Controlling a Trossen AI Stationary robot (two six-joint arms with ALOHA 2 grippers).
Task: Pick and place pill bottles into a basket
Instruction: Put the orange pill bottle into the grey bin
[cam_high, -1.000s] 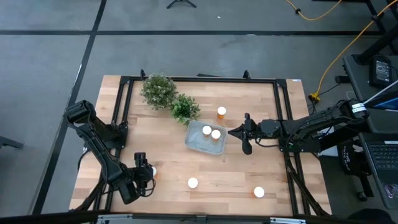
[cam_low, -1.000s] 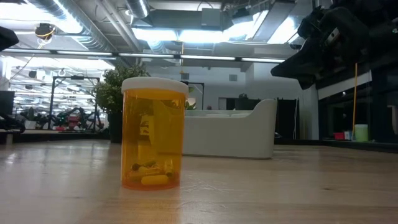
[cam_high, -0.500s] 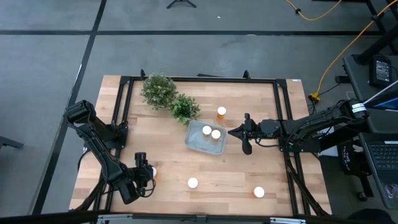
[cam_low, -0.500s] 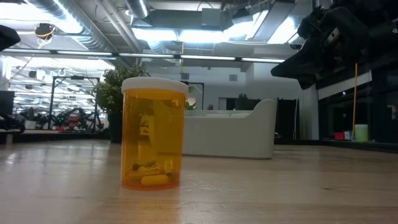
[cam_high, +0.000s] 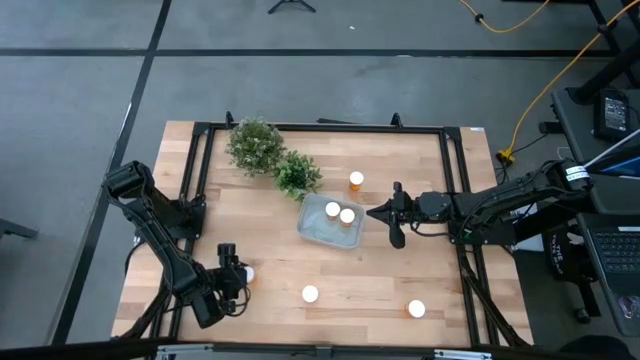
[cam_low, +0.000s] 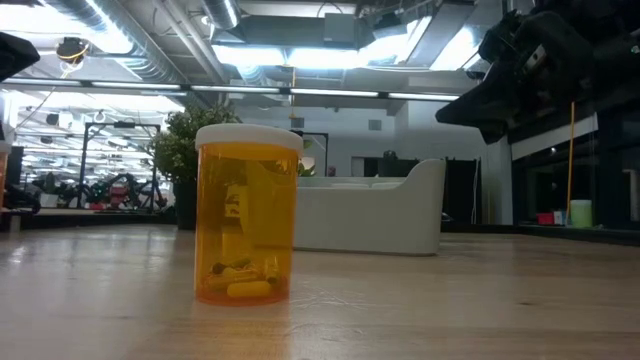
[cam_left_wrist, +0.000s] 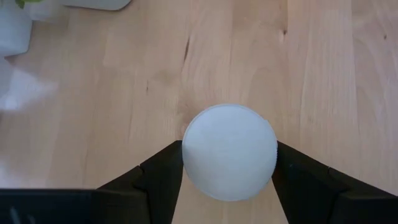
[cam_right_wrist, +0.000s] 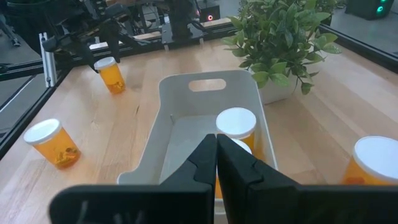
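Left gripper (cam_left_wrist: 229, 186) fingers touch a pill bottle (cam_left_wrist: 229, 152) cap well apart from the basket (cam_high: 330, 222); right gripper (cam_right_wrist: 216, 163) shut, empty; left grip is centred.

A: What carries everything?
B: A pale wooden table (cam_high: 270, 260) framed by black rails.
A: And what stands on it?
B: Two potted plants (cam_high: 255, 144) near the far-left corner, and beside them the basket (cam_high: 316, 232). One pill bottle (cam_high: 356, 180) stands just beyond the basket; three more stand along the near edge, at (cam_high: 246, 274), (cam_high: 310, 294) and (cam_high: 416, 309).
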